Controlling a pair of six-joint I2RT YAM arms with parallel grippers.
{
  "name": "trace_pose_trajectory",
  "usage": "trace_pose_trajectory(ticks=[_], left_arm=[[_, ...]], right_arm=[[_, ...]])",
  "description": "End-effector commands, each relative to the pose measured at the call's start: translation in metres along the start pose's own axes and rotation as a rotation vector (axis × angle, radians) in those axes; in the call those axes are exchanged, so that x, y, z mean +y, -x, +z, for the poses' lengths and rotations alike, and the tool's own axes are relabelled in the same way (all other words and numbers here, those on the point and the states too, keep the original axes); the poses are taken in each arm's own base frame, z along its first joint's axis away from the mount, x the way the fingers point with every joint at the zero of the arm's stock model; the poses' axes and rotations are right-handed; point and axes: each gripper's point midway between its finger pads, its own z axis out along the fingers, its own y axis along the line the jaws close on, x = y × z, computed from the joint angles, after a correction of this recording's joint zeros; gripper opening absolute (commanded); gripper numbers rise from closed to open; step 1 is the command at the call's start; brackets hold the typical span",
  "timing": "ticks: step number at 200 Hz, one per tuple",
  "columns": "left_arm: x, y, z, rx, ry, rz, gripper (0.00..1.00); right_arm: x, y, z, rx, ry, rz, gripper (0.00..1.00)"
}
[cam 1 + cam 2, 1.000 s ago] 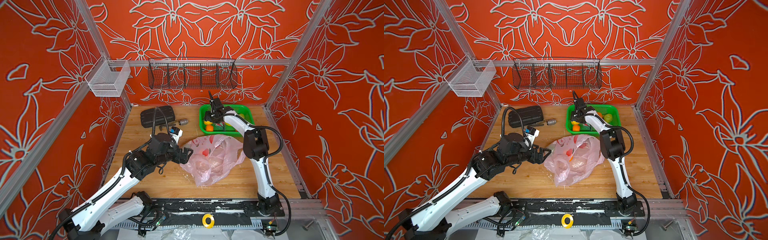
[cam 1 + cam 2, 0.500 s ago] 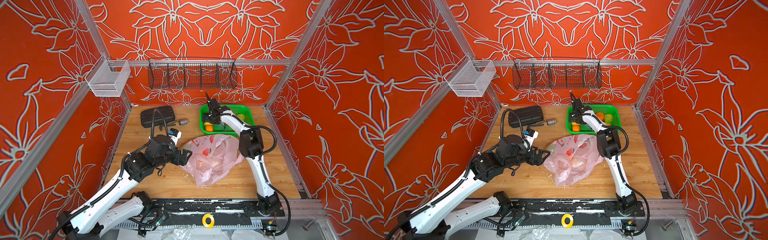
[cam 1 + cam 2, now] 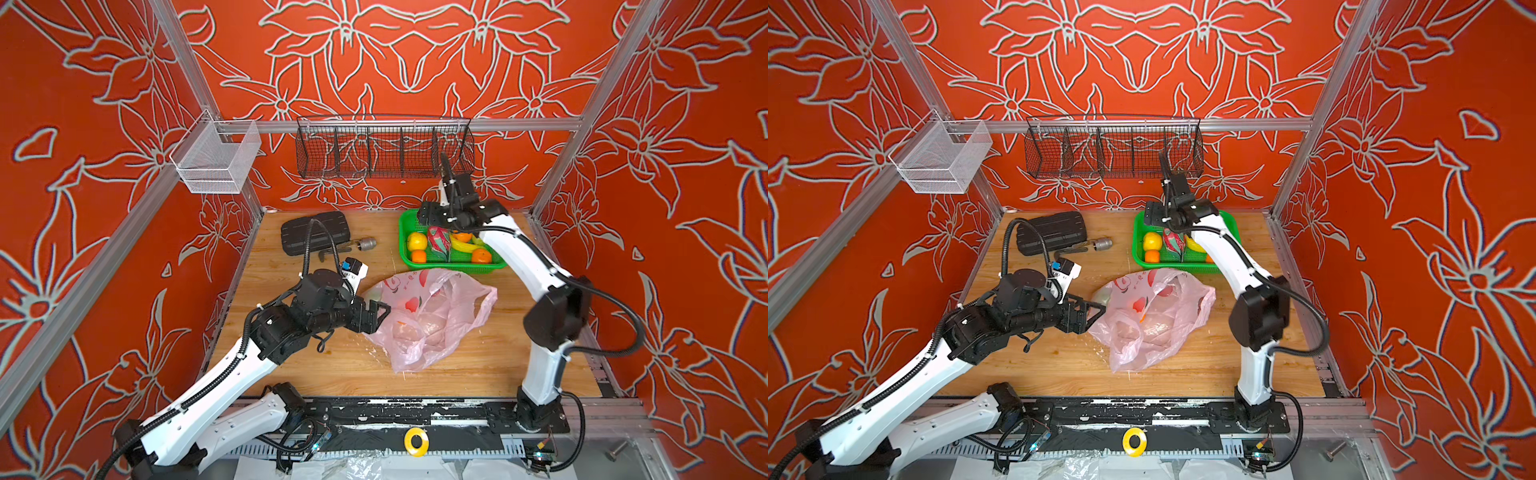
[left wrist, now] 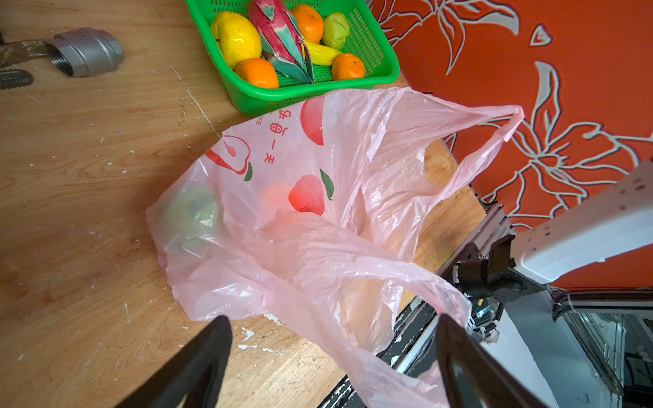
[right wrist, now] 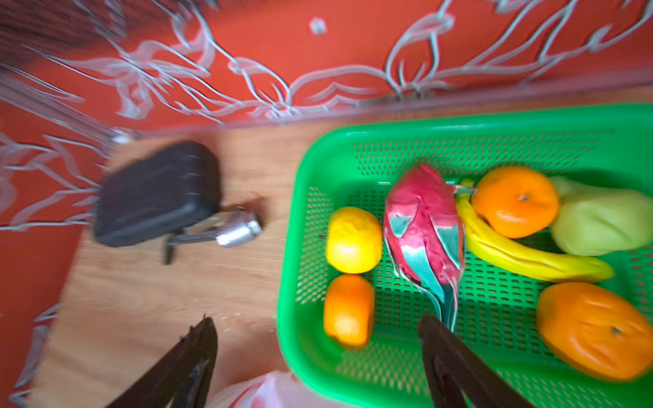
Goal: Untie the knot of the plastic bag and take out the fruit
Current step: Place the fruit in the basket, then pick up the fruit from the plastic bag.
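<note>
The pale pink plastic bag (image 3: 432, 320) (image 3: 1154, 320) (image 4: 318, 212) lies crumpled mid-table with its mouth open. No knot shows; the two loop handles lie apart. A green fruit (image 4: 194, 215) shows through the plastic. More fruit sits in the green basket (image 3: 402, 245) (image 5: 293, 247): a dragon fruit (image 5: 420, 226) (image 4: 279, 39), a yellow round one (image 5: 353, 240) and oranges (image 5: 348, 311). My left gripper (image 3: 376, 316) (image 4: 332, 339) is open at the bag's left edge, a handle loop draped between its fingers. My right gripper (image 3: 430, 216) (image 5: 318, 339) hangs open and empty over the basket's back left corner.
A yellow banana (image 5: 523, 258) lies in the basket too. A black case (image 3: 313, 232) and a metal fitting (image 3: 368, 243) sit at the back left. A black wire rack (image 3: 384, 149) and a white mesh bin (image 3: 216, 160) hang on the walls.
My right gripper's jaws have opened wider and it has lifted slightly above the basket. The left arm and the bag have barely moved.
</note>
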Motion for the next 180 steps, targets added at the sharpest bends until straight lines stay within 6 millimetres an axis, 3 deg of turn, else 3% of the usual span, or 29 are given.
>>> trace_pose_trajectory(ticks=[1, 49, 85, 114, 144, 163, 180], left_arm=[[-0.014, 0.012, -0.007, -0.02, -0.03, 0.009, 0.89], [-0.04, 0.009, -0.003, 0.039, -0.091, 0.081, 0.88], [-0.048, -0.002, 0.014, 0.135, -0.073, 0.142, 0.88], [-0.05, -0.014, 0.022, 0.198, -0.006, 0.22, 0.88], [-0.067, -0.031, 0.033, 0.259, -0.034, 0.324, 0.91], [-0.076, -0.048, 0.041, 0.319, -0.042, 0.402, 0.93], [-0.07, -0.059, 0.05, 0.361, 0.027, 0.455, 0.93]], right_arm=[[0.01, -0.006, -0.042, -0.03, 0.078, -0.026, 0.9], [0.015, -0.039, -0.131, -0.059, 0.2, -0.04, 0.86], [0.021, -0.09, -0.176, 0.027, 0.266, -0.063, 0.85], [0.017, -0.137, -0.193, 0.129, 0.275, -0.047, 0.84], [0.013, -0.18, -0.196, 0.247, 0.266, -0.038, 0.84], [0.005, -0.193, -0.195, 0.283, 0.232, -0.027, 0.84], [0.0, -0.196, -0.196, 0.277, 0.217, -0.012, 0.84]])
